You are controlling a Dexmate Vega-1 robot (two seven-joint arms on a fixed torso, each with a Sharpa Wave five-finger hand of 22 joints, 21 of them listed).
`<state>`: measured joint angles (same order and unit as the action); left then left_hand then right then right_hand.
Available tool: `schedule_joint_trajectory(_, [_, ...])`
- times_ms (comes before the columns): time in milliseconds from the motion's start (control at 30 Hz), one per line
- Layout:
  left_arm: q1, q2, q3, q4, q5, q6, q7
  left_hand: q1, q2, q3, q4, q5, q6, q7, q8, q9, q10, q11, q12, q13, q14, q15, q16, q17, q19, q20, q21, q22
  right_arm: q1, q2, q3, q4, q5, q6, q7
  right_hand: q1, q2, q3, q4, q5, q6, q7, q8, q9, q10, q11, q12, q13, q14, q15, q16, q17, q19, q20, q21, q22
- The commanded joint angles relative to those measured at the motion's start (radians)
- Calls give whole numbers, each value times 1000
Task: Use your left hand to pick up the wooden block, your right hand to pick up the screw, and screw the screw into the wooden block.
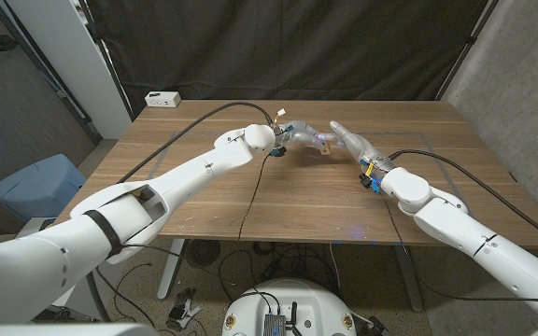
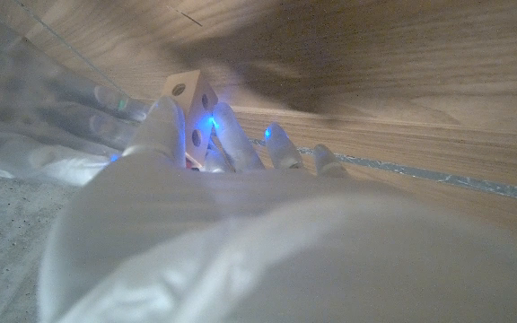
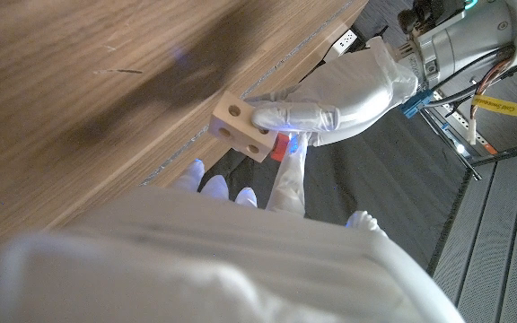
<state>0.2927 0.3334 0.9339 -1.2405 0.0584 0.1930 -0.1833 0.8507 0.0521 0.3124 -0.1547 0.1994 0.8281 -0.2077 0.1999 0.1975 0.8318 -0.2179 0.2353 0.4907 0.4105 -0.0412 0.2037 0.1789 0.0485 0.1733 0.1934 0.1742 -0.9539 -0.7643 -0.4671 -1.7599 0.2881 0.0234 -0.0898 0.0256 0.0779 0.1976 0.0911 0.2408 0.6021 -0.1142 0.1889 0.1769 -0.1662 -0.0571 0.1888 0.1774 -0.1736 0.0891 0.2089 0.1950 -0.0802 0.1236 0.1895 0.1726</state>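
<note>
The small wooden block [image 3: 239, 126], pale with round holes, is held up above the middle of the table. My left hand [image 1: 297, 137] grips it between thumb and fingers; the left wrist view shows the block [image 2: 189, 100] sticking out past my left hand [image 2: 240, 206]. My right hand [image 1: 351, 142] reaches in from the right and meets the left hand. A small red piece, the screw [image 3: 280, 148], sits against the block's face, with a fingertip [image 3: 290, 175] of my right hand on it. The screw's shaft is hidden.
A white power strip [image 1: 162, 98] lies at the table's back left corner. Black cables [image 1: 250, 191] trail over the tabletop [image 1: 204, 201] from both wrists. A blue bin [image 1: 34, 185] stands on the floor to the left. A dark curtain hangs behind the table.
</note>
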Motion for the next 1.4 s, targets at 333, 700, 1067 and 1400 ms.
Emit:
schedule_joint_trajectory(333, [-3, -4, 2, 9, -2, -1, -1, 5, 12, 1, 4, 5, 26, 22, 3, 2, 6, 3, -3, 5, 7, -54, 4, 5, 1, 5, 3, 4, -3, -1, 26, 7, 2, 20, -22, 12, 1, 1, 6, 6, 10, -3, 2, 3, 7, -1, 3, 2, -111, 2, 0, 4, 7, -2, 5, 0])
schedule_joint_trajectory(700, [-6, -2, 6, 5, 4, 1, -4, 4, 12, 1, 5, 5, 27, 22, 4, 2, 6, 3, -4, 7, 7, -54, 4, 5, 1, 6, 3, 4, 11, 0, 32, 36, 6, 19, -19, 12, 0, 0, 7, 6, 9, -1, 1, 3, 9, 0, 3, 2, -111, 3, -1, 3, 7, -1, 5, 0])
schedule_joint_trajectory(1067, [-4, 5, 6, -8, 9, 8, -4, 2, 12, 0, 6, 5, 28, 22, 4, 2, 5, 3, -5, 9, 6, -54, 4, 6, 0, 5, 3, 4, 36, 9, 22, 75, 5, 19, -7, 11, -3, -2, 7, 6, 8, -2, 0, 3, 10, 1, 2, 2, -110, 4, -1, 4, 7, 0, 4, 0])
schedule_joint_trajectory(1400, [-10, 3, 8, -6, 14, 4, -7, 3, 12, 0, 5, 5, 27, 23, 4, 2, 6, 3, -5, 11, 8, -54, 4, 6, 0, 3, 3, 4, 51, 17, 11, 101, 3, 18, -1, 11, -5, -3, 8, 6, 8, -2, 0, 3, 9, 0, 2, 2, -111, 4, -1, 4, 7, -1, 4, 0])
